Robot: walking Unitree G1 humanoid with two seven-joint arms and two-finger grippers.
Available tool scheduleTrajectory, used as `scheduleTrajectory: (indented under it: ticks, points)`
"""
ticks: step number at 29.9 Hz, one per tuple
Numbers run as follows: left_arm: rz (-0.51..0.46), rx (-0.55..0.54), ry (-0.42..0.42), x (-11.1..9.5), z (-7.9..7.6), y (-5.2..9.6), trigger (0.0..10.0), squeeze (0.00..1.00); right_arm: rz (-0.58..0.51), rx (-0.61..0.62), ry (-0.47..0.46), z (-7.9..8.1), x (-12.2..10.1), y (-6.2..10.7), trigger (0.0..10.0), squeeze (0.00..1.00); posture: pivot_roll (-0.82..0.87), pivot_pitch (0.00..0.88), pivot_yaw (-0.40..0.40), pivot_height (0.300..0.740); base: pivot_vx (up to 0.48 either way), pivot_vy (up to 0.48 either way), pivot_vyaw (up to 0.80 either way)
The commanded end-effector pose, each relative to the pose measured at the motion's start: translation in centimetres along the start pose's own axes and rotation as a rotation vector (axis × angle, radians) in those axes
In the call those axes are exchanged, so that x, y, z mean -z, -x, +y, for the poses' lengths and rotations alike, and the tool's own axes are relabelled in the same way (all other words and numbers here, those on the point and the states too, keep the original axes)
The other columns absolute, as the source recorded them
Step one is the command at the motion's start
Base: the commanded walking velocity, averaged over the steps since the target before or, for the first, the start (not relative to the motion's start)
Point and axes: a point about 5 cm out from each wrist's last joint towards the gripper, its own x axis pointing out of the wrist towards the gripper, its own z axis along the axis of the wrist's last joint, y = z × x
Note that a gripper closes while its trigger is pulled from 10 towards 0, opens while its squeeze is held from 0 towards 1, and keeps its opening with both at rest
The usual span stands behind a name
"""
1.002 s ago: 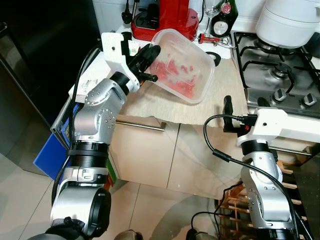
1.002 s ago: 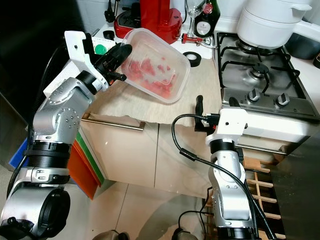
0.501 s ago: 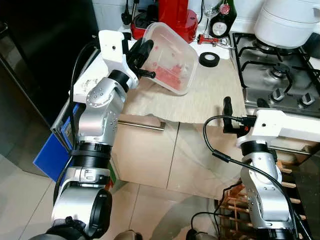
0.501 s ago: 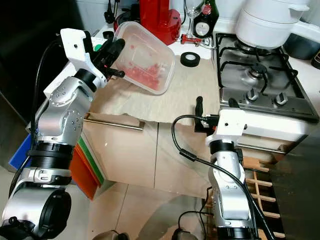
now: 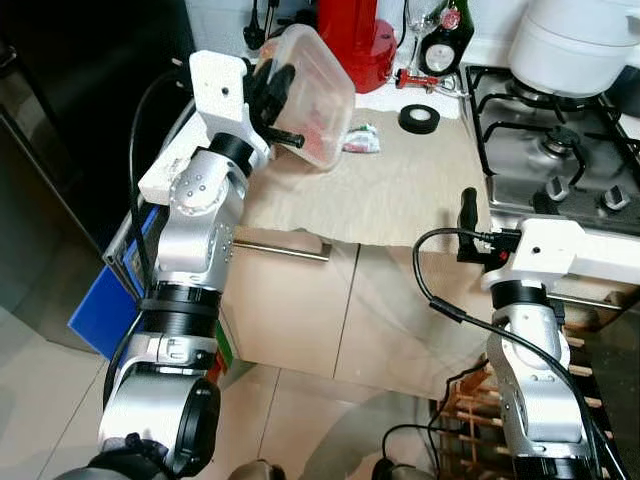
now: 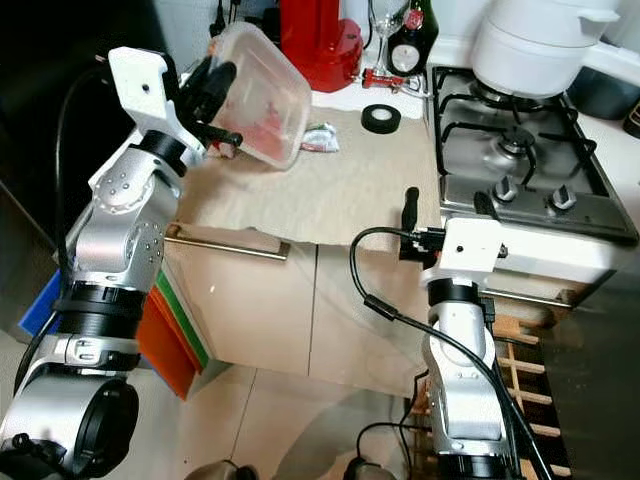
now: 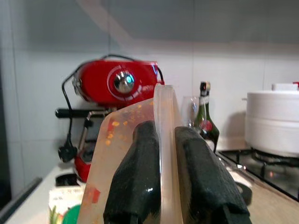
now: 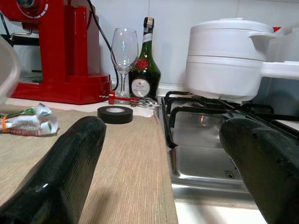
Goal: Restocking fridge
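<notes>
My left gripper (image 7: 161,175) clamps rim of clear plastic container (image 5: 318,80), tilted above counter (image 5: 400,190). My right gripper (image 8: 163,163) spread wide, empty, at counter edge.

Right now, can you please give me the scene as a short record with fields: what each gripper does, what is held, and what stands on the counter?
left gripper: shut on the clear plastic container, lifted and tilted above the counter
container contents: red food pieces
right gripper: open, holding nothing, at the counter's front edge
counter: black tape roll, small crumpled wrapper
at the back: red appliance, wine glass, dark bottle
stove: white pot
</notes>
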Motion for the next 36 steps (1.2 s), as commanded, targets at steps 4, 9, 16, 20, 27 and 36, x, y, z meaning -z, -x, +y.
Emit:
scheduleTrajectory:
  ticks: [4, 9, 16, 20, 27, 36]
  points:
    - [-0.071, 0.012, -0.027, -1.7, -0.4, -0.5, 10.0, 0.00, -0.015, 0.012, 0.004, -0.1, -0.2, -0.1, 10.0, 0.00, 0.01, 0.053, 0.018, 0.740, 0.000, 0.000, 0.00]
    - [-0.096, 0.031, -0.040, -2.1, -1.0, -0.6, 10.0, 0.00, -0.017, 0.011, 0.009, -0.1, -0.1, -0.1, 10.0, 0.00, 0.01, 0.049, 0.017, 0.740, 0.000, 0.000, 0.00]
    - [-0.107, 0.036, -0.039, -2.4, -1.2, -0.7, 10.0, 0.00, -0.016, 0.011, 0.010, -0.1, 0.0, -0.2, 10.0, 0.00, 0.01, 0.047, 0.019, 0.740, 0.000, 0.000, 0.00]
    - [-0.112, 0.037, -0.041, -2.6, -1.2, -0.8, 10.0, 0.00, -0.013, 0.012, 0.012, -0.1, 0.1, -0.2, 10.0, 0.00, 0.01, 0.047, 0.019, 0.740, 0.000, 0.000, 0.00]
    - [-0.120, 0.041, -0.051, -2.7, -1.2, -0.8, 10.0, 0.00, -0.012, 0.014, 0.010, -0.1, 0.2, -0.1, 10.0, 0.00, 0.01, 0.048, 0.021, 0.740, -0.149, 0.000, 0.00]
    - [-0.131, 0.059, -0.071, -2.9, -1.4, -0.9, 10.0, 0.00, -0.008, 0.014, 0.010, -0.1, 0.3, 0.1, 10.0, 0.00, 0.01, 0.051, 0.022, 0.740, -0.281, 0.000, 0.00]
